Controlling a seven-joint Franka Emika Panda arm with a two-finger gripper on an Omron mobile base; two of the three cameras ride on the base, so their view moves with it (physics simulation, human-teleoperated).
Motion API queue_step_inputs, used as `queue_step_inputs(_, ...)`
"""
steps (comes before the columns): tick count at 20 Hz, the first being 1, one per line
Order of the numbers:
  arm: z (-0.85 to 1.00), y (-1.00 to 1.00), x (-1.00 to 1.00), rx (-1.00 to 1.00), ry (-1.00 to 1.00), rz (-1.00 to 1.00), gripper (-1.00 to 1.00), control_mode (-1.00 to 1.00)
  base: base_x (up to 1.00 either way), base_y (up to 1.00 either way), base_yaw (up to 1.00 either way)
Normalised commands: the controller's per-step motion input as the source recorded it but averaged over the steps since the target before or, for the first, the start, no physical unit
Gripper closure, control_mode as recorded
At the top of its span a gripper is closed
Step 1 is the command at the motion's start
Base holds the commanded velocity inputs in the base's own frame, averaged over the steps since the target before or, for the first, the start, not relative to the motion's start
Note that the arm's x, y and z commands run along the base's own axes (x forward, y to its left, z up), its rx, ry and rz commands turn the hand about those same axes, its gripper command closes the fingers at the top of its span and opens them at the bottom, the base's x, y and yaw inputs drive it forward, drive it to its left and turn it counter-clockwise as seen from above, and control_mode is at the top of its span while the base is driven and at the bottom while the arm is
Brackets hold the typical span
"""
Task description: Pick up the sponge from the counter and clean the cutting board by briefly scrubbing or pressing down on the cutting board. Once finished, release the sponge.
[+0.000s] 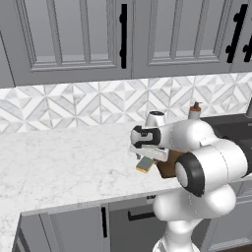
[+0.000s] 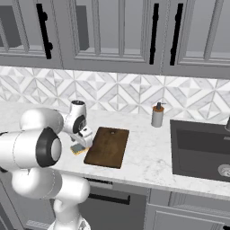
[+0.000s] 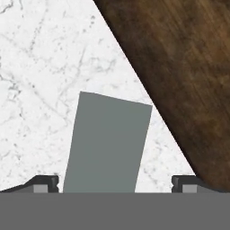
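Sponge (image 3: 108, 143) sits lower centre between my gripper (image 3: 115, 183) tips, jaws apart (long axis running up-frame); board (image 3: 179, 67) upper right.

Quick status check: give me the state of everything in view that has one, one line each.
gripper: open, fingers either side of the sponge, not closed on it
sponge: flat on the counter beside the cutting board, grey side up, not yet picked up
cutting board: flat on the counter, nothing on it
counter: bears the sponge and board
soap bottle: upright by the sink
sink: looks dry
cabinet doors: closed
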Motion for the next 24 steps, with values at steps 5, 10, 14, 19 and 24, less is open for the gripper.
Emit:
queue_step_inputs(5,-0.24,0.00,0.03,0.00,0.00,0.00,-1.00,-1.00,0.00,0.00,0.00)
queue_step_inputs(10,-0.14,0.00,0.01,0.00,0.00,0.00,-1.00,-1.00,0.00,0.00,0.00)
queue_step_inputs(14,-0.20,0.00,0.03,0.00,0.00,0.00,-1.00,-1.00,0.00,0.00,0.00)
queue_step_inputs(19,-0.17,0.00,0.04,0.00,0.00,0.00,-1.00,-1.00,0.00,0.00,0.00)
queue_step_inputs(24,-0.09,0.00,0.04,0.00,0.00,0.00,-1.00,-1.00,0.00,0.00,0.00)
